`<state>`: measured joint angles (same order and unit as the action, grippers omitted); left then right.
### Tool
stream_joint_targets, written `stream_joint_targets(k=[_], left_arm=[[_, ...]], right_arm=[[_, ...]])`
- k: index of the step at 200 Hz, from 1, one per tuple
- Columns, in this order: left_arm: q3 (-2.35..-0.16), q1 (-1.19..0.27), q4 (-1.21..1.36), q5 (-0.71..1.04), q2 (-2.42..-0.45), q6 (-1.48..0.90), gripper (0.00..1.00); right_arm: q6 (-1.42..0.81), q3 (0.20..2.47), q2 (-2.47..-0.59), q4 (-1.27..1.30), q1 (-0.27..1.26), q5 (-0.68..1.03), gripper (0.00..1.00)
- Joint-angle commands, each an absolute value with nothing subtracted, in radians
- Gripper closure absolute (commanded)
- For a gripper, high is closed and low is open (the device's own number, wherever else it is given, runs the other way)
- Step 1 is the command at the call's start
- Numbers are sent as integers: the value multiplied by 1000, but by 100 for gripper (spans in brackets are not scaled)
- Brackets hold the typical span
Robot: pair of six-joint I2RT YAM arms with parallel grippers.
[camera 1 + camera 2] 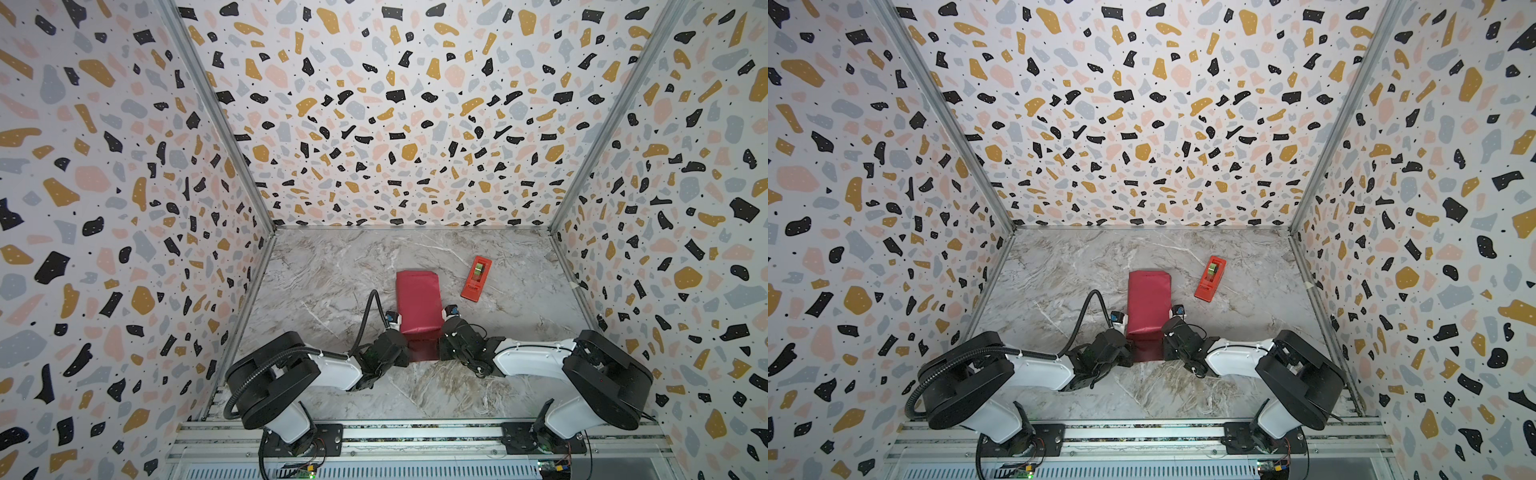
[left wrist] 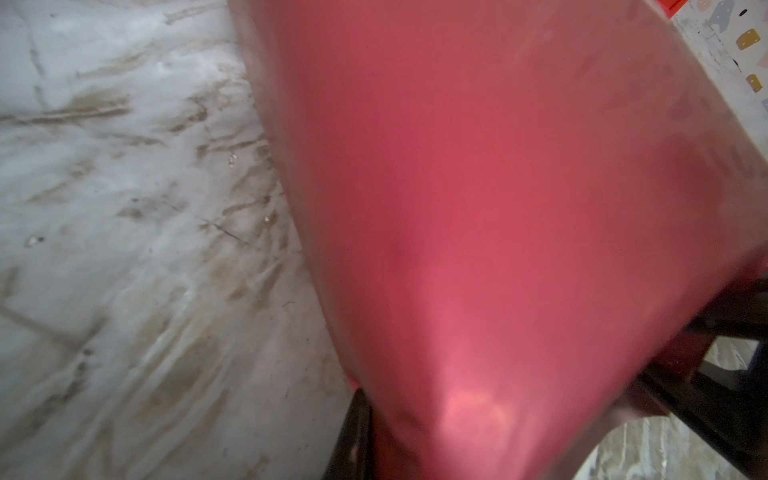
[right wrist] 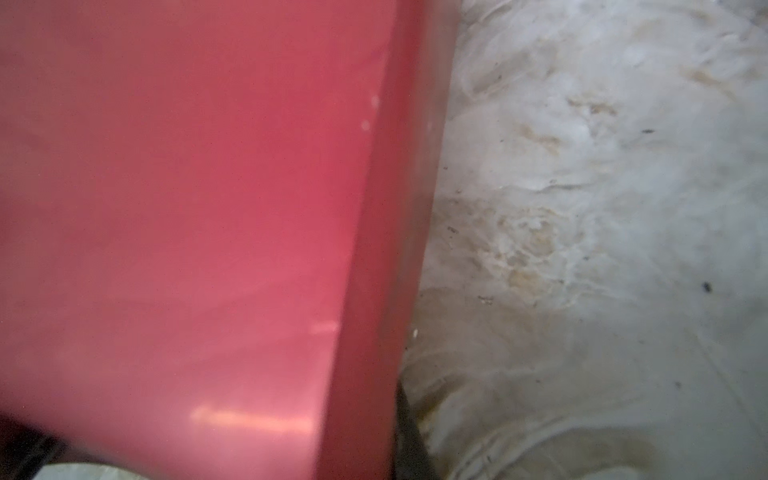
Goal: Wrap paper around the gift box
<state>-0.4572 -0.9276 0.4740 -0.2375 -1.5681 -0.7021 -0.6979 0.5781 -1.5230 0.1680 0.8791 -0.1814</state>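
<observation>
Nearest: left gripper (image 1: 395,322) and right gripper (image 1: 449,316), both closed, seemingly pinching near corners of the paper (image 1: 417,299). Paper: folded over the gift box, hidden inside; near flap (image 1: 424,350) loose, ends apparently unsealed, taping left. Beyond the paper, rightward: tape dispenser (image 1: 476,277), standing apart.

both top views look steeply down from high above the near rail (image 1: 415,432), facing the back wall (image 1: 395,124), far enough to hold the whole marble tabletop (image 1: 332,266). they share nearly the whole scene, shifted slightly sideways. the 2 wrist views sit very close to the paper (image 2: 498,208), blurred; the left wrist view sees tabletop past 1 edge, the right wrist view past the opposite edge.
</observation>
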Motion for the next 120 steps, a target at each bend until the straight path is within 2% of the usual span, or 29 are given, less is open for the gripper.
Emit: stream_joint_targets(k=[1,32,110,120], left_arm=[[-484,-940,489,-257,-1577,-721,94],[-489,-945,486,-261,-1580,-724,100],[-480,-948,488,-253,-1592,-729,100],[-478,-948,488,-253,-1589,-729,100]], right_arm=[[-717,615,-1532,149,891,-207,93],[-725,627,-1545,145,897,-219,100],[-711,649,-1547,112,899,-258,100],[-705,646,-1538,113,899,-255,95]])
